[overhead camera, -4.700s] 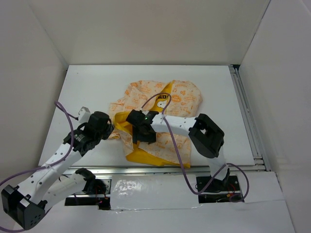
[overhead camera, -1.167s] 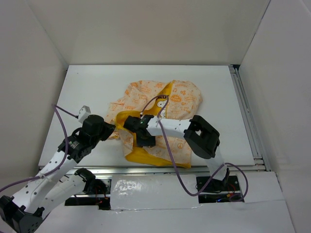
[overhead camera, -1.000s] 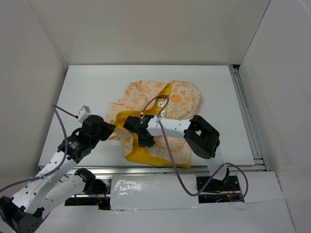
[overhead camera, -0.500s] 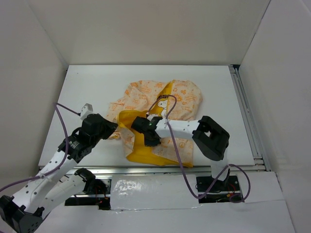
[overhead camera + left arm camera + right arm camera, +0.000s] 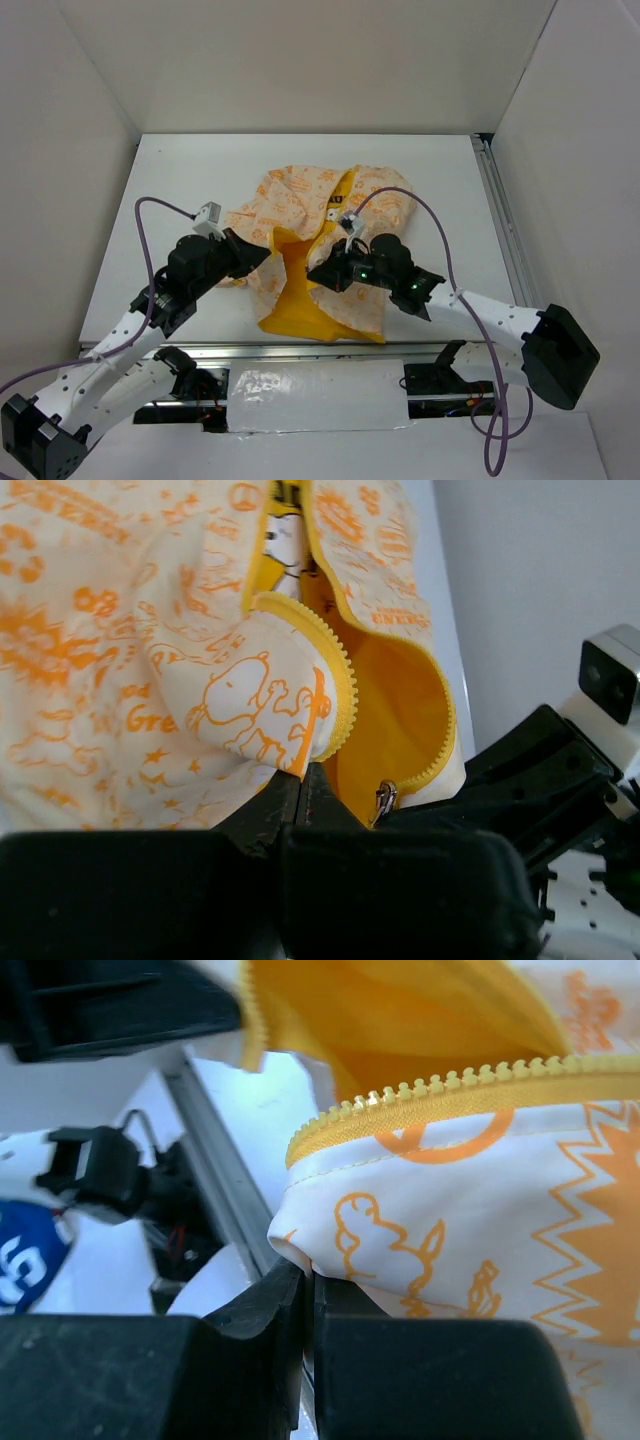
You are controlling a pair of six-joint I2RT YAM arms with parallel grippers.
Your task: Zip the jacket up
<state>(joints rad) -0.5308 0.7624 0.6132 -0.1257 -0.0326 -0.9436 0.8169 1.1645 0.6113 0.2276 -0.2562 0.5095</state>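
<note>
The jacket (image 5: 375, 215) lies in the middle of the white table, cream with orange print, its front spread open onto yellow lining (image 5: 292, 300). My left gripper (image 5: 262, 262) is shut on a fold of the jacket's left front panel (image 5: 240, 700), just beside the yellow zipper teeth (image 5: 335, 670). A metal zipper pull (image 5: 384, 798) hangs at the lower end of the opposite zipper edge. My right gripper (image 5: 318, 277) is shut on the bottom corner of the right front panel (image 5: 420, 1220), below its zipper teeth (image 5: 450, 1088). Both grippers sit close together at the jacket's lower front.
The table (image 5: 190, 180) is boxed in by white walls at the back and sides. A metal rail (image 5: 505, 230) runs along its right edge. A shiny strip (image 5: 310, 385) and both arm bases lie at the near edge.
The right arm swung out to the right and its gripper shut on the right panel's corner. The left gripper moved up and right with its panel, and the front now gapes less.
</note>
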